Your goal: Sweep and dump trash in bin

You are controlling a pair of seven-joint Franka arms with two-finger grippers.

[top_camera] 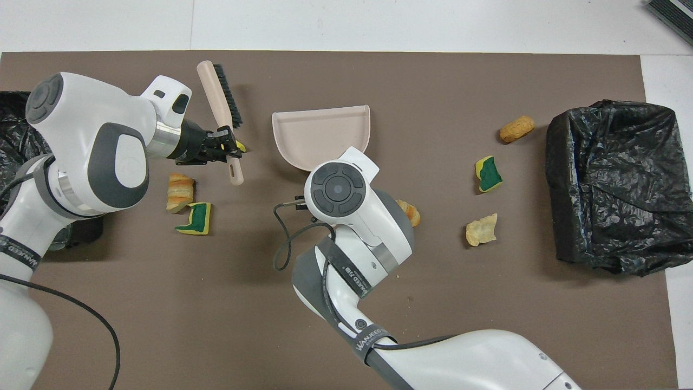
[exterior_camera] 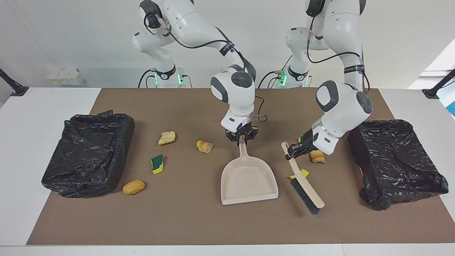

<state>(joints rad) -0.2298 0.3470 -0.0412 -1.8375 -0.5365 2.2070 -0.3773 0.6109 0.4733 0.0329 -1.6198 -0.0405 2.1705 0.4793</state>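
Observation:
My right gripper (exterior_camera: 242, 138) is shut on the handle of the beige dustpan (exterior_camera: 249, 181), which lies on the mat mid-table. My left gripper (exterior_camera: 294, 149) is shut on the beige brush (exterior_camera: 306, 190) and holds it slanted beside the pan, over a yellow sponge scrap (exterior_camera: 300, 173). Near it lie a pastry lump (top_camera: 180, 191) and a green-and-yellow sponge (top_camera: 197, 218). Toward the right arm's end lie a croissant piece (exterior_camera: 204, 146), a bread lump (exterior_camera: 167, 137), a sponge (exterior_camera: 157, 163) and an orange lump (exterior_camera: 134, 186).
Two bins lined with black bags stand on the brown mat, one (exterior_camera: 89, 153) at the right arm's end and one (exterior_camera: 394, 160) at the left arm's end. A black cable (top_camera: 281, 238) hangs from the right wrist.

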